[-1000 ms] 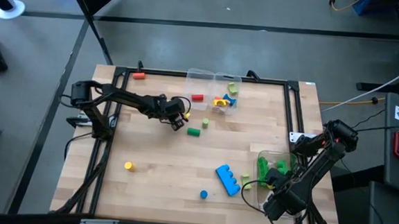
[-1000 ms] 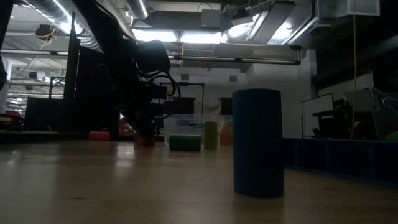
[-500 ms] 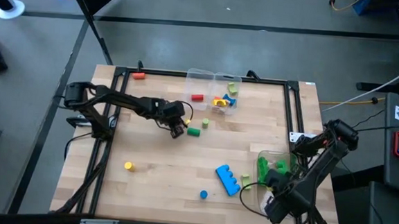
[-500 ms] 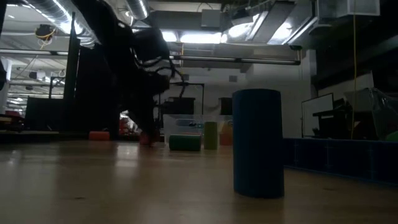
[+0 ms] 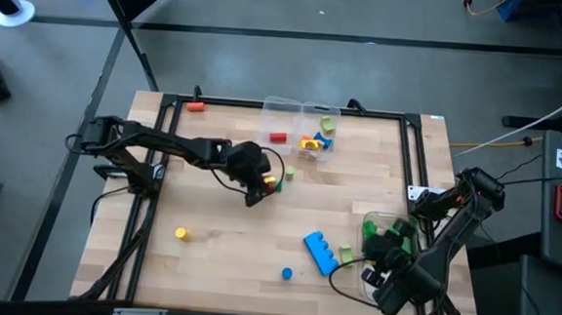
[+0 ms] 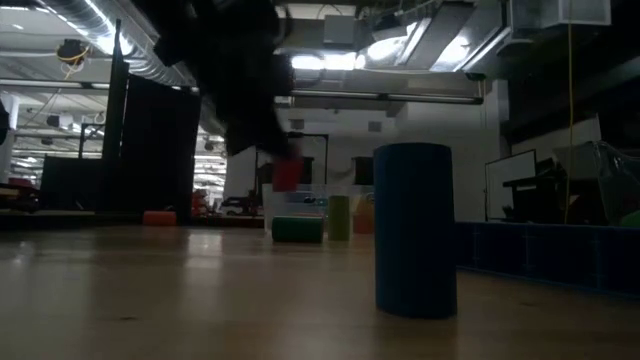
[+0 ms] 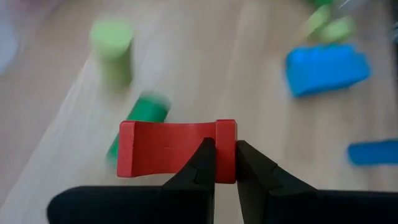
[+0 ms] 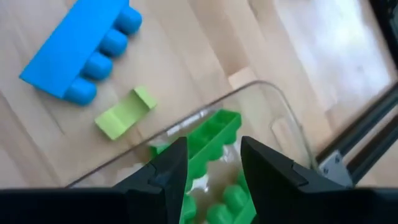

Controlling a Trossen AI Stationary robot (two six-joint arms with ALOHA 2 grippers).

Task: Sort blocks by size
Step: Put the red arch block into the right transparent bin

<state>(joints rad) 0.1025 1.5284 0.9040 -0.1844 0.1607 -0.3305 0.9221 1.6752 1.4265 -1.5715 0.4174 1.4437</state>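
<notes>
While the left gripper hangs over the mid-table, its fingers are pinched shut on a red block, gripped near one end (the low view shows the block lifted clear of the wood, against the room bkgd). Just beyond it on the table lie a green cylinder, on its side, and a lime cylinder, upright; both are apart from the red block.

Right gripper sits at the table's right-front corner, fingers spread w/ nothing between them, poised over the rim of a clear container that holds green studded bricks. Just outside that container, on the wood: a small lime block and, beside it, a long blue studded brick, not touching.

Other blocks in the high view:
- yellow cylinder, alone at front-left
- small blue cylinder, near the blue brick's front end
- red block, near the far edge
- orange-red block, at the far-left corner by the frame
- mixed small blocks (yellow, red, blue, lime) gathered in a second clear container at the far edge, centre
</notes>
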